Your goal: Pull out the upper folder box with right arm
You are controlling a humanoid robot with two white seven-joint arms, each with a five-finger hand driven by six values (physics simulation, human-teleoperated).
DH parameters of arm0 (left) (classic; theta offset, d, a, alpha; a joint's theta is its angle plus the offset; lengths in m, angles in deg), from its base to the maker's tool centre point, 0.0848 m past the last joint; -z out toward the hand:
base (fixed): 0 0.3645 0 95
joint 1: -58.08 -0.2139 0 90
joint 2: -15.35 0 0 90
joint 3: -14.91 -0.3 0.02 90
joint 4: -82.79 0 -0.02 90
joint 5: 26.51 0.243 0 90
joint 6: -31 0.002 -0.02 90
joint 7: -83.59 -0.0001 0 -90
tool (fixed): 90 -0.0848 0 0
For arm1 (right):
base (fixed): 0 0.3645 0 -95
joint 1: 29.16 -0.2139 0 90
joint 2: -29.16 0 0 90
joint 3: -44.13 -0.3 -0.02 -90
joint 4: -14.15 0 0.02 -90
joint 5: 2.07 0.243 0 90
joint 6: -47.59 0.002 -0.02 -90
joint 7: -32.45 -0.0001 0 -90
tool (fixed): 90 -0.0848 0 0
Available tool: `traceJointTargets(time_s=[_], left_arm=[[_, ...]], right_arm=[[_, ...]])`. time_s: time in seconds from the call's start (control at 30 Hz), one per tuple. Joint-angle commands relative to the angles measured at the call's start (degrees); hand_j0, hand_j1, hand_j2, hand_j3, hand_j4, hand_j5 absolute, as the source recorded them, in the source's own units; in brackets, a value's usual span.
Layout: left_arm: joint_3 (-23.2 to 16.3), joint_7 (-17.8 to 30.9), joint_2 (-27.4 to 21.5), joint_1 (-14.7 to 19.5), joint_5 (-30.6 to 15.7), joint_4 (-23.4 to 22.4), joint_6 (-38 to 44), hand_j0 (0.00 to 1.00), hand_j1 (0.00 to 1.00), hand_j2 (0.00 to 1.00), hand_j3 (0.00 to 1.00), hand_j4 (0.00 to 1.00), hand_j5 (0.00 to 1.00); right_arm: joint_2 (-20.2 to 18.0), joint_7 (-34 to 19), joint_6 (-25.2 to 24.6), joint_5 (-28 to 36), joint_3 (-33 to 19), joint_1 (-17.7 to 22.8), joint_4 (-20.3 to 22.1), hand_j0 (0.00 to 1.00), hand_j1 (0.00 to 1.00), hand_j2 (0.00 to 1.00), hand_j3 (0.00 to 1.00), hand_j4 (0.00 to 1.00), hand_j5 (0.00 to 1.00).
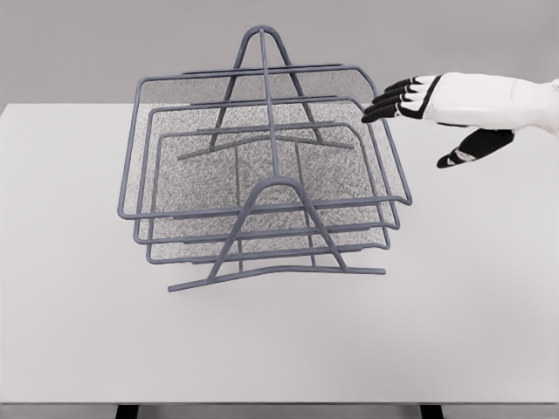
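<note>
Robot hand [419, 109] spread, beside upper folder box [262, 144] rim

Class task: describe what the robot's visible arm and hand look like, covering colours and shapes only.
The right hand has a smooth, glossy white shell over the palm and forearm, rounded in shape. Its five fingers are black with white panels along them. No cables, markings or sleeve are visible.

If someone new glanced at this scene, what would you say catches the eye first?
The grey-blue wire-mesh stacked tray rack dominates, standing at the centre of the plain white table, its tiers fanned one above another. Next is the white right hand with black fingers, reaching in from the right edge with fingers spread, its fingertips close to the top tray's right rear corner, holding nothing.
</note>
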Motion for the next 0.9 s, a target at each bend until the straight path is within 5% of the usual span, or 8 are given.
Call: traceJointTargets(time_s=[0.0, 0.07, 0.13, 0.67, 0.87], left_arm=[[0.00, 0.00, 0.00, -0.09, 0.02, -0.01, 0.00, 1.00, 1.00, 1.00, 1.00, 1.00, 1.00], [0.00, 0.00, 0.00, 0.00, 0.02, -0.01, 0.00, 1.00, 1.00, 1.00, 1.00, 1.00, 1.00], [0.00, 0.00, 0.00, 0.00, -0.07, -0.01, 0.00, 1.00, 1.00, 1.00, 1.00, 1.00, 1.00], [0.00, 0.00, 0.00, 0.00, 0.02, -0.01, 0.00, 1.00, 1.00, 1.00, 1.00, 1.00, 1.00], [0.00, 0.00, 0.00, 0.00, -0.07, -0.01, 0.00, 1.00, 1.00, 1.00, 1.00, 1.00, 1.00]], right_arm=[[0.92, 0.03, -0.15, 0.16, 0.37, 0.00, -2.10, 1.00, 1.00, 1.00, 1.00, 1.00, 1.00], [4.70, 0.03, -0.15, -1.78, 0.28, -0.44, -11.50, 1.00, 1.00, 1.00, 1.00, 1.00, 1.00], [9.27, 0.03, -0.15, -8.55, 0.19, -0.97, -13.27, 1.00, 1.00, 1.00, 1.00, 1.00, 1.00], [5.93, 0.03, -0.15, -9.95, 9.60, -2.11, -8.26, 1.00, 1.00, 1.00, 1.00, 1.00, 1.00], [1.28, 0.03, -0.15, -9.95, 9.68, -0.09, -8.34, 1.00, 1.00, 1.00, 1.00, 1.00, 1.00]])
